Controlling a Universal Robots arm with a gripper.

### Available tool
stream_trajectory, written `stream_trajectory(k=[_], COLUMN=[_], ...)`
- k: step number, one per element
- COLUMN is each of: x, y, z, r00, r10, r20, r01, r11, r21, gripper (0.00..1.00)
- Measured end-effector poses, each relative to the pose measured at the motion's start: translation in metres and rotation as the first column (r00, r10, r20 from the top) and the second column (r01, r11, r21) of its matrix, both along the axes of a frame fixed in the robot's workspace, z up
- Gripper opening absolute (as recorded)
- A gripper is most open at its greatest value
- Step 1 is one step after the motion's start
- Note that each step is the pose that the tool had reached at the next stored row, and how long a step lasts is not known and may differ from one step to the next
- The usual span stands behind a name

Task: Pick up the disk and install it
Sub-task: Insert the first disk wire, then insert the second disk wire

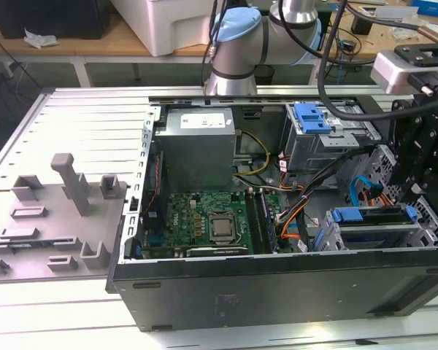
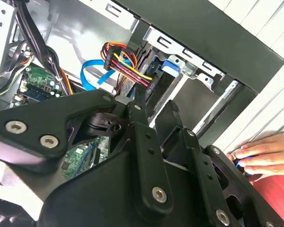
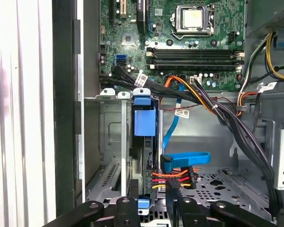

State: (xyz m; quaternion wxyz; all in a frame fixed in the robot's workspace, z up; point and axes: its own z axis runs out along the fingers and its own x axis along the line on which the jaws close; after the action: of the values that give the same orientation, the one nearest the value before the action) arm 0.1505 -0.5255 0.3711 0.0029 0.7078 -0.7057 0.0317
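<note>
The tool is held just above the drive cage, fingers parted and gripping nothing. The disk is seated on edge in that cage directly ahead of the fingertips, its long axis lined up with them

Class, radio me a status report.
Tool low over the drive cage. Disk standing edge-up in its bay. Power cable plug close beside it; a hand rests outside the case.
</note>
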Motion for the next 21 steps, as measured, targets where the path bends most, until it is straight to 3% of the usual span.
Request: stream_trajectory(k=[17, 19, 21], x=[-0.0005, -0.0006, -0.0005], y=[0.0007, 0.0034, 0.0091], z=[0.0007, 0.0008, 0.0007], r00=[1.0, 1.0, 1.0], r10=[0.0, 0.0, 0.0], r20=[0.0, 0.0, 0.0], r01=[0.0, 0.0, 0.0], r11=[1.0, 1.0, 1.0], r21=[-0.0012, -0.0016, -0.0027], gripper=[0.36, 0.36, 0.36])
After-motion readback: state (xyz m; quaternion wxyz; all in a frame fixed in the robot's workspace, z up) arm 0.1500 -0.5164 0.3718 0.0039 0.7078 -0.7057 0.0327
